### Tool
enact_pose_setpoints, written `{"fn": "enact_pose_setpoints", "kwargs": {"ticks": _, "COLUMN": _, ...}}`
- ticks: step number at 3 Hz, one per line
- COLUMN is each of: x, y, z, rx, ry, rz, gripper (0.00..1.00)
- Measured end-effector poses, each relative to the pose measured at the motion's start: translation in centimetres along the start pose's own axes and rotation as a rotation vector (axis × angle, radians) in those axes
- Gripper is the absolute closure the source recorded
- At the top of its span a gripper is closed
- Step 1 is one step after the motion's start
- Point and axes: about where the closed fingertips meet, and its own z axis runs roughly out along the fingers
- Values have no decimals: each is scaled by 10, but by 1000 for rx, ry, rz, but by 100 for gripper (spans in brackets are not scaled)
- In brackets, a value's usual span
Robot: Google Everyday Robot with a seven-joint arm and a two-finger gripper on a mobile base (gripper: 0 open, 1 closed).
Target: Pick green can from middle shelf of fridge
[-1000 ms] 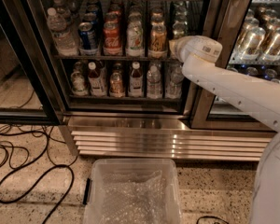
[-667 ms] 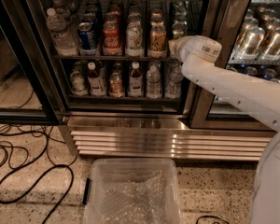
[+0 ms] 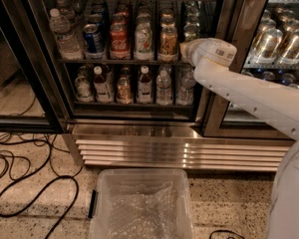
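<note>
1. Fridge [image 3: 139,131]: the body stands at the top of the camera view. A dark door frame [image 3: 237,44] separates the centre section from a right section that holds silver cans [image 3: 274,39]. A louvered steel grille [image 3: 179,152] runs along the base.

2. Middle shelf [image 3: 79,60]: the wire rack spans the centre section. Its front row reads, left to right: water bottle [image 3: 65,34], blue can [image 3: 92,38], red can [image 3: 118,40], green can [image 3: 143,39], orange-gold can [image 3: 168,42].

3. Green can: it stands upright on the middle shelf, between the red can and the orange-gold can, just beside each. Nothing grips it.

4. Lower shelf [image 3: 134,103]: a row of upright bottles [image 3: 144,83] and cans fills it.

5. Arm [image 3: 249,91]: the white arm enters from the lower right and rises leftward to the middle shelf level.

6. Gripper [image 3: 187,53]: it sits at the right end of the middle shelf, just beside the orange-gold can and apart from the green can, one lane away. The wrist housing covers it, so whether it is released or clenched cannot be told.

7. Floor: a clear plastic bin [image 3: 139,173] stands below the grille, lined with crinkled clear film. Black cables [image 3: 20,176] loop across the speckled floor at the left.
</note>
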Motion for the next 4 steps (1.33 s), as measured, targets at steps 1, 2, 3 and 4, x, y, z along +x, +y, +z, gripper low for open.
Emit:
{"fn": "enact_pose_setpoints", "kwargs": {"ticks": 1, "x": 0, "y": 0, "z": 0, "rx": 0, "ry": 0, "rz": 0, "gripper": 4}}
{"fn": "enact_pose_setpoints", "kwargs": {"ticks": 2, "x": 0, "y": 0, "z": 0, "rx": 0, "ry": 0, "rz": 0, "gripper": 0}}
{"fn": "enact_pose_setpoints", "kwargs": {"ticks": 3, "x": 0, "y": 0, "z": 0, "rx": 0, "ry": 0, "rz": 0, "gripper": 0}}
{"fn": "enact_pose_setpoints", "kwargs": {"ticks": 4, "x": 0, "y": 0, "z": -1, "rx": 0, "ry": 0, "rz": 0, "gripper": 0}}
